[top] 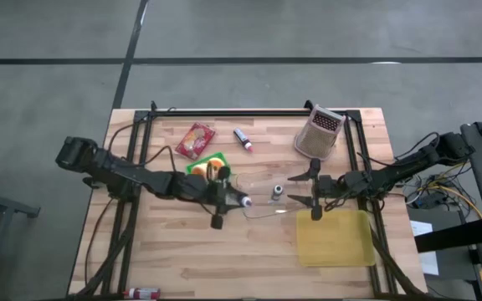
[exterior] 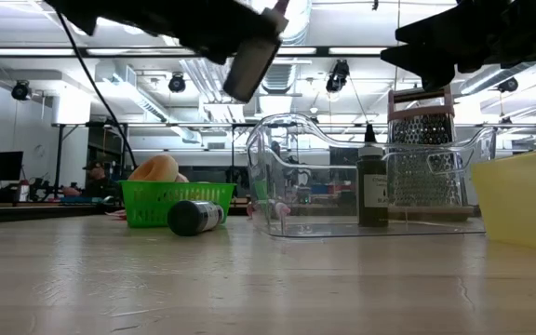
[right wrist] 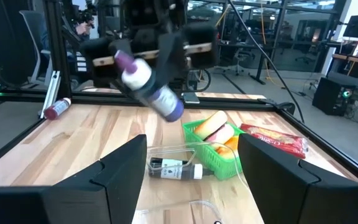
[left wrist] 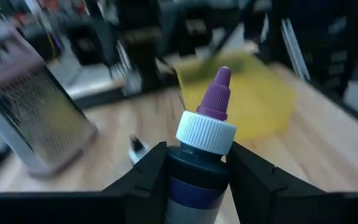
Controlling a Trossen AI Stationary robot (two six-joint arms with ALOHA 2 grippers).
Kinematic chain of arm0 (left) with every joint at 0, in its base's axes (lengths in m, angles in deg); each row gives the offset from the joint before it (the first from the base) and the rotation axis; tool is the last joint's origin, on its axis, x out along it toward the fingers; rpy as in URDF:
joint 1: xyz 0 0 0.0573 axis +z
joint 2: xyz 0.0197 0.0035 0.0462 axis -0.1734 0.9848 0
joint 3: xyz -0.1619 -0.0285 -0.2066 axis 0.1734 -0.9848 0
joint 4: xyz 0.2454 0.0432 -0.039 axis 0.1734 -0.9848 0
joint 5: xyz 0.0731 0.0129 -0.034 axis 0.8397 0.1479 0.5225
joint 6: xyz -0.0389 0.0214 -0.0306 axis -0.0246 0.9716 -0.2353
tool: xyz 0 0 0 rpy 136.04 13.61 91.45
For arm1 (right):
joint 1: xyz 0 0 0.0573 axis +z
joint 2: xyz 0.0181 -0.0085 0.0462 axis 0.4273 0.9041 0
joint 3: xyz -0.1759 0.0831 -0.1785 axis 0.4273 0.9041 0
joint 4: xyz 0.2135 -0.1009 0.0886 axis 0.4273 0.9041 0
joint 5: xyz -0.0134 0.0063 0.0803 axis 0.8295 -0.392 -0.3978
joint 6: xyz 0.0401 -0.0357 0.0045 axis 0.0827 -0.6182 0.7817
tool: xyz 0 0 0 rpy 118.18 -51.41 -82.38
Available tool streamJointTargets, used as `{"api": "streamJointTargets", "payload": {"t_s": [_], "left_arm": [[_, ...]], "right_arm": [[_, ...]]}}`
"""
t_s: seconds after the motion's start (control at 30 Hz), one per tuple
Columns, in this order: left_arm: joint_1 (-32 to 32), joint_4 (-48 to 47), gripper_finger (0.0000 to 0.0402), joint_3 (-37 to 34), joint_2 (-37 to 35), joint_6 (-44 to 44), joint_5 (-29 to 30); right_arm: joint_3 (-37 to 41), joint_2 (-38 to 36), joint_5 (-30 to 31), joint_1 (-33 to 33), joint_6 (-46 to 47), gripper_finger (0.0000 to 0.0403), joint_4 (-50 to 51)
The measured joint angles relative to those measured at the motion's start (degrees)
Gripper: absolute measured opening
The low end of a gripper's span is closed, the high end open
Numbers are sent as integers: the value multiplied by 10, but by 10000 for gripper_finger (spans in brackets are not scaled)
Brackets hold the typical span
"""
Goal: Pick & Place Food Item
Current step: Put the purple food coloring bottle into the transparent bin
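A: Starting on our left, the left gripper (top: pixel 234 199) is clamped on a small purple-capped bottle (left wrist: pixel 202 155), carrying it in the air near the clear bin (top: pixel 262 194). That bottle is what we take to be the task's item.

B: We hold it by the body with the cap sticking out past the fingers. If it slips or tilts on release, we could drop it outside the bin, or knock the dark bottle (top: pixel 277 192) standing inside.

A: The green basket (top: pixel 199 168) with the pastry sits just beside our wrist; a low swing could clip it.

B: Further right, the right gripper (top: pixel 305 191) hovers with jaws spread wide and empty, close to the bin's far edge, beside the yellow tray (top: pixel 335 238). If both arms close in together, we risk a collision over the bin.
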Motion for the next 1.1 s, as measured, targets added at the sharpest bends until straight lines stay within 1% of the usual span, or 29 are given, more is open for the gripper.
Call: {"api": "streamJointTargets", "payload": {"t_s": [0.17, 0.27, 0.33, 0.43, 0.6, 0.77, 0.87, 0.93, 1.1], "left_arm": [[48, 94, 131, -19, 1, -13, -73], [74, 143, 131, -34, 1, -27, -90], [90, 160, 130, -39, 1, -35, -100], [105, 181, 130, -41, 6, -45, -119], [110, 223, 130, -42, 31, -45, -127], [114, 256, 130, -42, 70, -46, -127], [116, 265, 130, -36, 93, -45, -128], [119, 267, 130, -34, 104, -44, -127], [130, 295, 130, -27, 137, -43, -132]], "right_arm": [[0, 0, 0, 0, -1, 247, -14], [-6, 0, -10, 0, -7, 247, -11], [-22, 0, -13, 0, -14, 247, 10], [-60, 0, -13, 0, -26, 247, 74], [-132, 12, -10, -3, -57, 247, 150], [-199, 62, -9, -28, -64, 247, 232], [-230, 104, -8, -41, -66, 247, 258], [-251, 133, -9, -45, -71, 247, 257], [-292, 177, -9, -50, -78, 247, 290]]}}
